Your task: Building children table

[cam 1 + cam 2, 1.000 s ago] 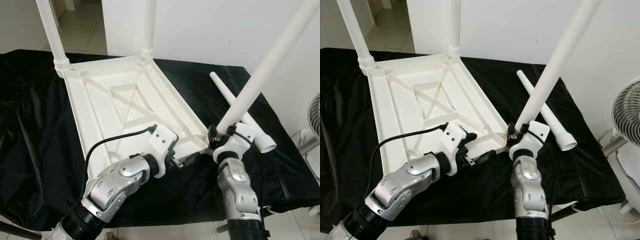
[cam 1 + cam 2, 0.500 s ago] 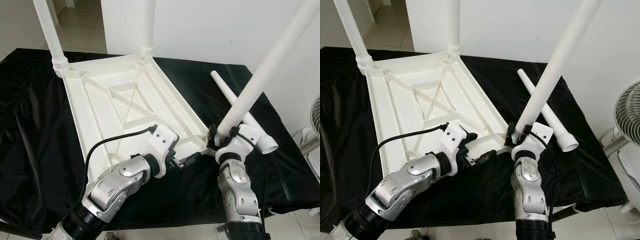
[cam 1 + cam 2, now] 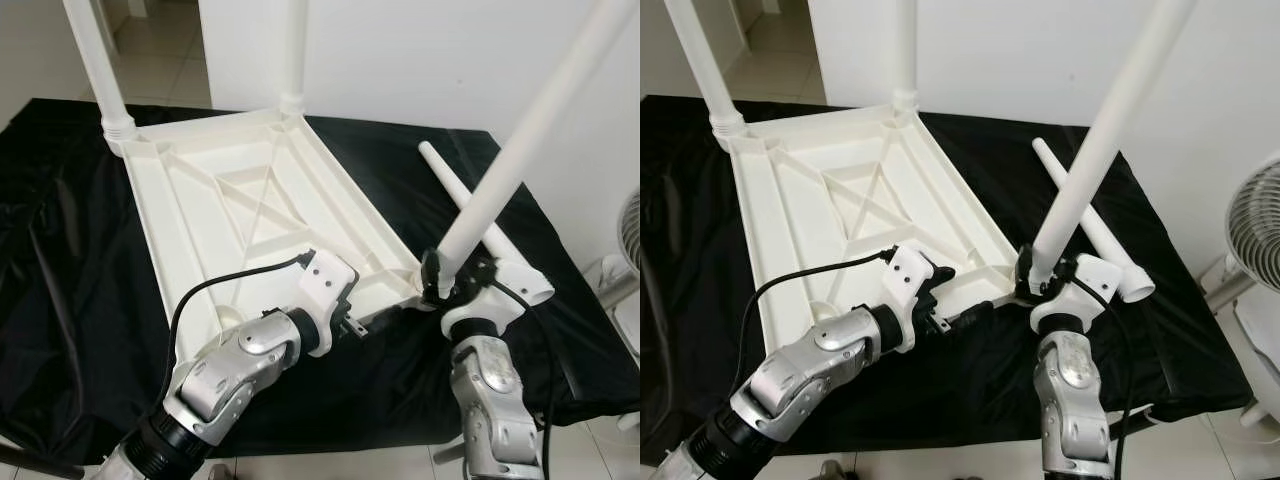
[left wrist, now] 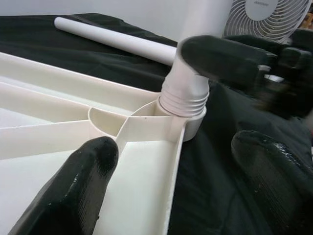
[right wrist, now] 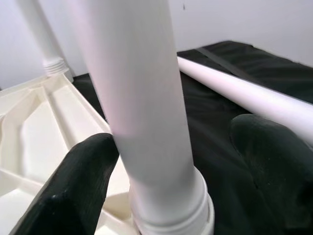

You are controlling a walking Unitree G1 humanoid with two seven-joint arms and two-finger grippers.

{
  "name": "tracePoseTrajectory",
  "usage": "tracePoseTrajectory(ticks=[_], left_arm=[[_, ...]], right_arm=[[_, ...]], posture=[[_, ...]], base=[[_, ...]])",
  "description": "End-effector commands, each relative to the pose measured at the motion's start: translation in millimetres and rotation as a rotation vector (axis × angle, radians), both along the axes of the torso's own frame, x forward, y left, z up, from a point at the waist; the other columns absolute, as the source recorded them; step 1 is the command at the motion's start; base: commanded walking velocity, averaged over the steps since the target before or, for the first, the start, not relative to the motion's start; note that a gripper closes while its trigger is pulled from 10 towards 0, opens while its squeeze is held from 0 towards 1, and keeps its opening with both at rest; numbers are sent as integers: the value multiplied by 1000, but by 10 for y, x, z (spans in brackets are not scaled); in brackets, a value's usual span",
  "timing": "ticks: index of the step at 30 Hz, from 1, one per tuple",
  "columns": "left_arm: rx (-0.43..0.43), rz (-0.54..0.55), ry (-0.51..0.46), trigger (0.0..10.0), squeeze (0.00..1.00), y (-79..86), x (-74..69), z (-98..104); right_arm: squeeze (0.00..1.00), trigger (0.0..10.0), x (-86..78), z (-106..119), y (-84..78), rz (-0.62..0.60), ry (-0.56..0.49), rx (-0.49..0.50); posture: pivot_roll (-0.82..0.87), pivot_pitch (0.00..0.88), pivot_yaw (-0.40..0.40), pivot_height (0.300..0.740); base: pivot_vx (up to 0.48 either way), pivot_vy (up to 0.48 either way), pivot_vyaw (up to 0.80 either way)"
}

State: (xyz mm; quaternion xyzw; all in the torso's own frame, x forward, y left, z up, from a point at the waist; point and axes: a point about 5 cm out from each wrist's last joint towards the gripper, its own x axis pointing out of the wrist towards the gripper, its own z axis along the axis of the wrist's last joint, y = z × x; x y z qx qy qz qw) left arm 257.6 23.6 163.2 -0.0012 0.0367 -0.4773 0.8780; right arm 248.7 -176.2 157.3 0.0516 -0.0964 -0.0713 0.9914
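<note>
**Third leg being seated at the near right corner**

The tabletop point(image 3: 250, 215) is lying upside down on the black cloth point(image 3: 60, 300), ribs up, so that the corner sockets are exposed for the legs. At the far left corner one fitted leg point(image 3: 95, 60) is standing upright; at the far right corner a second fitted leg point(image 3: 293, 50) is standing likewise.

The left gripper point(image 3: 385, 318) is being held at the tabletop's near edge, just left of the near right corner. In the left wrist view its fingers point(image 4: 83, 181) are spread apart, one over the inside of the tray and one over the cloth outside, with the rim between them but not being pinched. This is judged a bracing stance, kept so the top is not shifted while the leg is worked in.

The right gripper point(image 3: 452, 280) is open around the slanted leg point(image 3: 525, 145) low on its shaft, just above the threaded collar, where control of the tip is judged best. The leg's foot is resting in the corner socket point(image 4: 183, 115), but the leg is leaning up and to the right, so it is judged not yet fully seated.

A spare leg point(image 3: 480, 225) is lying on the cloth to the right, just behind the right gripper, near enough for the last corner.
</note>
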Motion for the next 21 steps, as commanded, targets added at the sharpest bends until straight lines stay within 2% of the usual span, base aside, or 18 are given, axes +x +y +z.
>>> tracePoseTrajectory(ticks=[1,2,5,6,7,15,21], left_arm=[[-1,-154,3,10000,0,-27,-79,8],[0,-154,3,10000,0,-18,-72,11],[3,-154,2,10000,0,-11,-65,13],[5,-155,0,10000,0,-6,-56,18],[7,-156,-1,10000,0,-4,-46,25],[10,-149,-16,10000,0,28,-17,69],[17,-142,-19,10000,0,87,-29,85]], right_arm=[[0,10000,-55,15,-32,2,-2,-9],[0,10000,-138,23,-42,10,-2,-23],[0,10000,-210,28,-43,19,-2,-26],[0,9529,-271,31,-39,27,-2,-29],[0,0,-311,21,-26,40,0,-30],[0,0,-328,-43,38,122,10,-13],[0,0,-242,-134,38,233,52,3]], posture=[[7,103,-61,740],[2,108,-58,740],[-1,113,-55,740],[-2,116,-53,740],[-2,116,-53,740],[10,126,-48,740],[33,136,-54,740]], base=[[0,0,0],[0,0,0],[0,0,0],[0,0,0],[0,0,0],[0,0,0],[0,0,0]])
